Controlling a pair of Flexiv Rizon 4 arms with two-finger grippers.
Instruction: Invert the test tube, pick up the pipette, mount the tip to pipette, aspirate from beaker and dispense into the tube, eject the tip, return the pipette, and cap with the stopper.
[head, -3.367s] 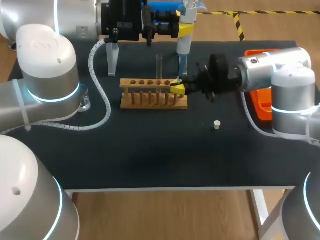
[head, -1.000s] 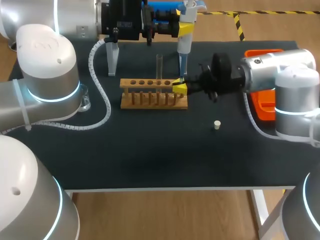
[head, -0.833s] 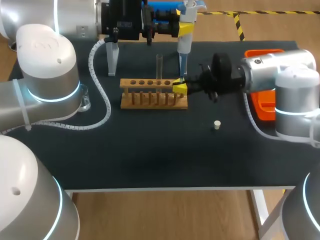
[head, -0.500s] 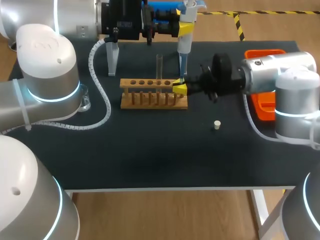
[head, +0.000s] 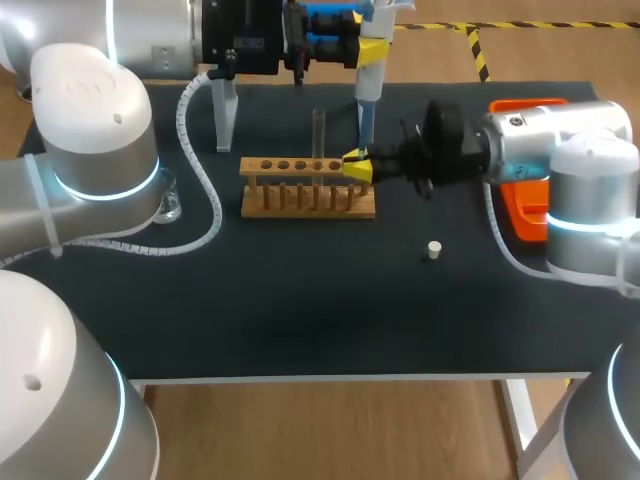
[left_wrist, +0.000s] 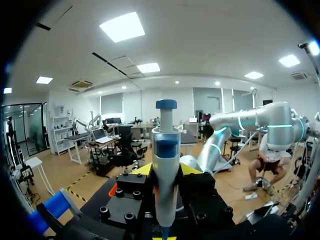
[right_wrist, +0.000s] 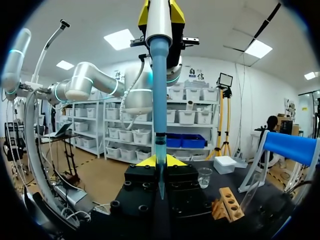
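My left gripper (head: 372, 50) is shut on the pipette (head: 367, 85), which hangs upright over the table's far side. In the left wrist view the pipette (left_wrist: 165, 180) stands between the fingers of the left gripper (left_wrist: 165, 172). My right gripper (head: 357, 165) is shut on the clear pipette tip (right_wrist: 160, 172), right under the pipette's blue shaft (right_wrist: 159, 80); the shaft's end enters the tip. An empty test tube (head: 319, 130) stands upright in the wooden rack (head: 308, 190), just left of the right gripper. The white stopper (head: 433, 250) lies on the mat. The beaker (right_wrist: 204, 176) stands further off.
An orange tray (head: 520, 215) sits at the right edge, partly behind my right arm. The pipette stand (head: 226, 115) with its blue holder (right_wrist: 291, 147) is at the back left. My left arm's cable (head: 205, 215) lies on the mat near the rack.
My right gripper has moved a little up with the tip, closer under the pipette. The pipette in the left gripper also shifted slightly upward.
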